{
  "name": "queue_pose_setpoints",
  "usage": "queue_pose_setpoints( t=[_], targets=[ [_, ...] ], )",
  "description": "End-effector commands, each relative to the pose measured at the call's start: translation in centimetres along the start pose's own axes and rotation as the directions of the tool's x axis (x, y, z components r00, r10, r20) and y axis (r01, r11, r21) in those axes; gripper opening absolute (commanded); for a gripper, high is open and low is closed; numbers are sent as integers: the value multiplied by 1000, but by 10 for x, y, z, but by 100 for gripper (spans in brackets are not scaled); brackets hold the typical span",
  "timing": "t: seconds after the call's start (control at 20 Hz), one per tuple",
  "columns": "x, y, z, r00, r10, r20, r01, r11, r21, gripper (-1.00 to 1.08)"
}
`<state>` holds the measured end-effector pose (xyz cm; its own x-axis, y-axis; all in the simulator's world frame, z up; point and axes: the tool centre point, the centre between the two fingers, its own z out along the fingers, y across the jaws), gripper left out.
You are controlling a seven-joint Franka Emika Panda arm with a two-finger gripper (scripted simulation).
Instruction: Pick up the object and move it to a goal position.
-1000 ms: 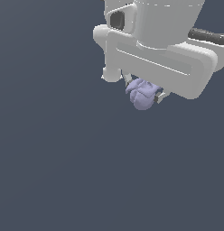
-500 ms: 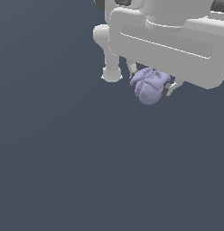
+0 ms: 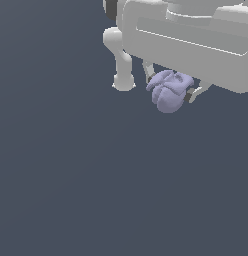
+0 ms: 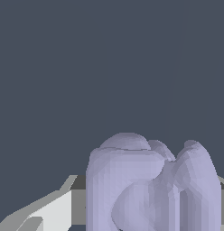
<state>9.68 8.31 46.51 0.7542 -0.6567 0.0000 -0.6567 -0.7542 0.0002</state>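
The object (image 3: 168, 92) is a small pale lavender lumpy blob with ridged lobes. It hangs under the white gripper (image 3: 171, 86) near the top of the exterior view, held between two thin fingers, one on each side. The gripper is shut on it and carries it above the dark grey floor. In the wrist view the object (image 4: 150, 185) fills the lower middle, with a finger (image 4: 50, 210) showing beside it. No goal marker shows in either view.
The wide white hand body (image 3: 191, 40) and a rounded white arm part (image 3: 121, 60) fill the top of the exterior view. Below them is plain dark grey floor (image 3: 96, 190).
The gripper with the object in it has risen and shifted slightly toward the exterior view's right. The grasp has not changed.
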Motion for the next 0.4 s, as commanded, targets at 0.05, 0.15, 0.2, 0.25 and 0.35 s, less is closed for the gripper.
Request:
queue_pose_setpoints(
  t=[0.05,0.15,0.2,0.25,0.35],
  targets=[
    [0,-1,-2,1000,0,0,0,1000,0,-100],
    [0,-1,-2,1000,0,0,0,1000,0,-100],
    [0,-1,-2,1000,0,0,0,1000,0,-100],
    [0,-1,-2,1000,0,0,0,1000,0,-100],
    [0,-1,-2,1000,0,0,0,1000,0,-100]
  ],
)
